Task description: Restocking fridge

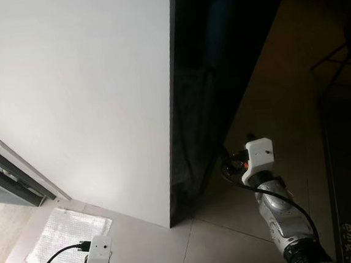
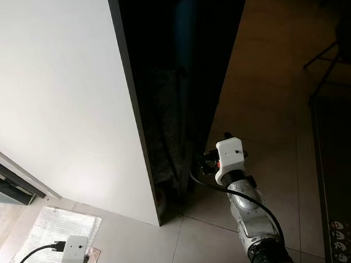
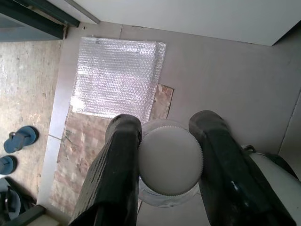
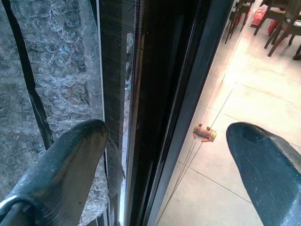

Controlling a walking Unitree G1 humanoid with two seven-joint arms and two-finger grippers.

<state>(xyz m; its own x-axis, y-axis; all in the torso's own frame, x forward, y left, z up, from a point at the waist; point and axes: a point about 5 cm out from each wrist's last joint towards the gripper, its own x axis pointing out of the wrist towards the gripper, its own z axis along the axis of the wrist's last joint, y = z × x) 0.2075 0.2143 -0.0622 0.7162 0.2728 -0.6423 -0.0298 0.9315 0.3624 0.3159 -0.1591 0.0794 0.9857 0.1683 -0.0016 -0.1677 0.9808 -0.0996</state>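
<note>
Left pincer (image 3: 170, 162): hanging low over the tiled floor (image 3: 235, 89), fingers closing against both sides of a round white-lidded container (image 3: 170, 160).
Right pincer (image 4: 164, 155): reaching toward the fridge's dark front edge (image 4: 155, 94), fingers spreading wide and gripping nothing.
Fridge (image 1: 98, 95): white side panel facing the camera; bubble wrap (image 4: 51, 70) possibly lining its inside.
Floor: a bubble-wrap sheet (image 3: 115, 77) lying below the left arm.

Bubble wrap (image 3: 115, 77) on tiled floor (image 3: 225, 80)
</note>
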